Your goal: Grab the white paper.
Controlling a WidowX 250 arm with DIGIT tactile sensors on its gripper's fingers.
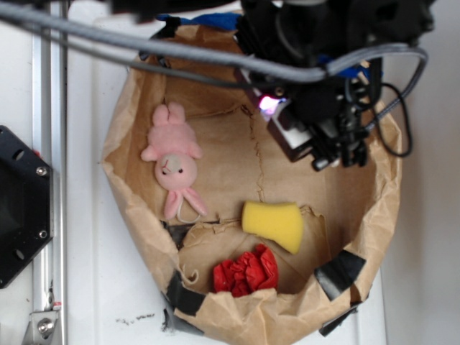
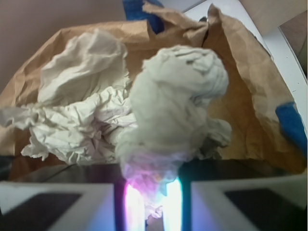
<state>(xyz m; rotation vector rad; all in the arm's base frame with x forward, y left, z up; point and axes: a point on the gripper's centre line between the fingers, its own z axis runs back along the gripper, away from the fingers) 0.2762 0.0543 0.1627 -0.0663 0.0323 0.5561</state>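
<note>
The white paper is an off-white crumpled wad that fills the middle of the wrist view, spreading left against the brown paper wall. Its lower end is pinched between the two lit pads of my gripper, which is shut on it. In the exterior view my gripper hangs over the upper right part of the brown paper enclosure. There the arm hides the paper.
Inside the brown paper walls lie a pink plush bunny at the left, a yellow sponge in the middle and a red wrinkly wad near the front. A black mount sits at the left edge. Cables cross overhead.
</note>
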